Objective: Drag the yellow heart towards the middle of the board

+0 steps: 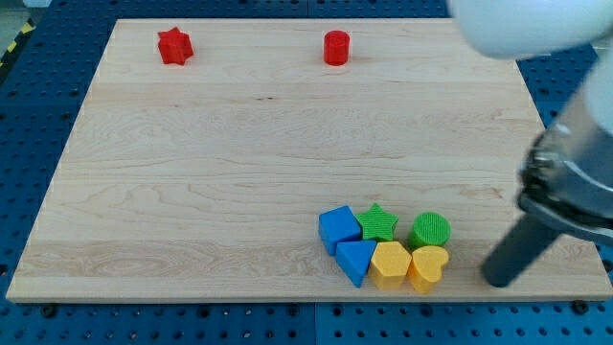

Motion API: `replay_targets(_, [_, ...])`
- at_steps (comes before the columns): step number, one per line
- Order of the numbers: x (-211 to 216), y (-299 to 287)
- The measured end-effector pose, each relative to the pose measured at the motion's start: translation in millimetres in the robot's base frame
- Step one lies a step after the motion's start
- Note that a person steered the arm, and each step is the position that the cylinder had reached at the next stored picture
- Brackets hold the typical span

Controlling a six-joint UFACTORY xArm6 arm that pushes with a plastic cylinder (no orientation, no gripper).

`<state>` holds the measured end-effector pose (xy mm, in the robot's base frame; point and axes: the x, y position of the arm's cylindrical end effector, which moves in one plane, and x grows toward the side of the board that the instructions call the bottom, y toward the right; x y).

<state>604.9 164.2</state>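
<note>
The yellow heart (428, 267) lies near the view's bottom right of the wooden board (239, 172), at the right end of a tight cluster. It touches a yellow hexagon (391, 264) on its left and sits just below a green cylinder (429, 231). My tip (497, 281) rests on the board to the right of the heart, a short gap away, not touching it. The dark rod rises up and to the right from the tip.
The cluster also holds a blue cube (338, 227), a blue triangle (355, 260) and a green star (378, 222). A red star (174, 45) and a red cylinder (336, 47) sit near the view's top edge. The arm's body (575, 172) looms at the right.
</note>
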Motion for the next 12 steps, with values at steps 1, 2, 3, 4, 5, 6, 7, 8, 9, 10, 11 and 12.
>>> replay_targets(1, [-25.4,-31.1])
replay_targets(2, [-64.0,-34.1])
replay_targets(3, [-48.2,-12.7])
replay_targets(4, [7.6,17.6])
replay_targets(5, [13.8,7.1])
replay_targets(6, [1.2,-49.7])
replay_targets(7, [-42.2,-96.7])
replay_targets(8, [-50.3,-97.6])
replay_targets(9, [-24.1,-81.4])
replay_targets(10, [-16.2,-85.3])
replay_targets(11, [-52.8,-104.6])
replay_targets(12, [-113.3,-119.3])
